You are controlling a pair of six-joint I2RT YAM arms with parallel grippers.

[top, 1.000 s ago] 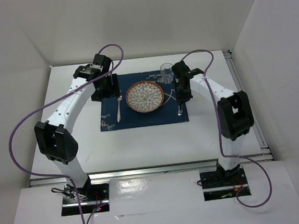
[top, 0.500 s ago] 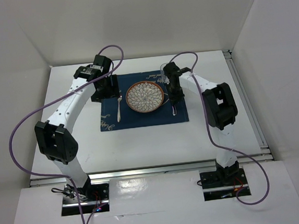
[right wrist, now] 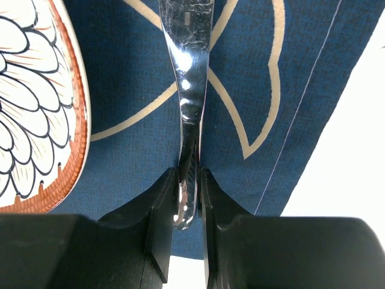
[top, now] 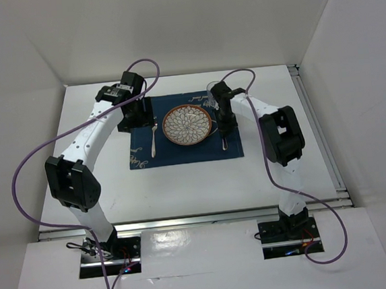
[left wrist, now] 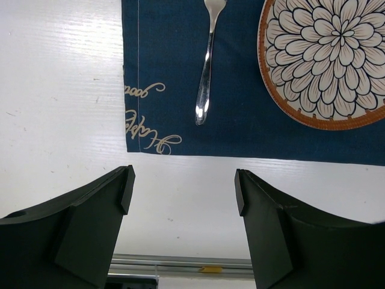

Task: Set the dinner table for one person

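Dinner table (top: pixel 183 186): white top spanning the whole work area, arm bases at its near edge, rail along the near and right sides. A navy mat (top: pixel 180 156) lies flat at mid-table, toward the far side. The patterned plate (top: pixel 187 125) sits centred on the mat. The fork (top: pixel 153 140) lies on the cloth just left of the plate, lengthwise, not touching it. A clear glass (top: pixel 213 92) stands at the mat's far right corner, partly hidden behind the right arm. Right of the plate, a steel utensil (right wrist: pixel 187 72) runs parallel to the plate's edge, just beside it. I cannot tell whether it is a knife or a spoon, since only the handle shows. The right gripper (right wrist: pixel 189 180) is pinched narrow on that handle, with both fingers (right wrist: pixel 162 205) against the metal. Whether the piece already rests on the cloth or hangs just above it cannot be told. The left gripper (left wrist: pixel 183 180) is spread wide and holds nothing; it hangs over the mat's left edge. Assessment: setting nearly complete, with mat, plate, fork and glass placed. Remaining, by my reading, are settling the right-hand utensil on the mat, letting go of it and clearing both arms away.
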